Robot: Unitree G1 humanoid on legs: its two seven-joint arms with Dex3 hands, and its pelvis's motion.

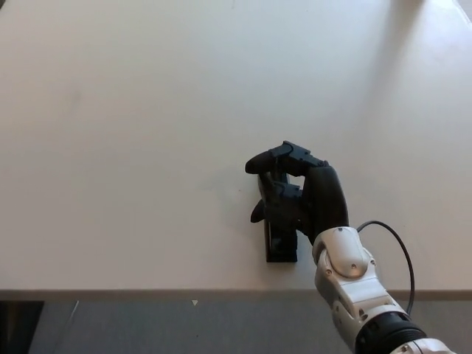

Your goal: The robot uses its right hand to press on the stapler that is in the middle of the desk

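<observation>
Right hand point(302, 193) curled fingers pressing on boxy black stapler point(281, 247), smooth pale desk point(133, 133).

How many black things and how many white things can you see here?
Black: 2, the stapler and the right hand
White: 2, the desk and the forearm
Total: 4
</observation>
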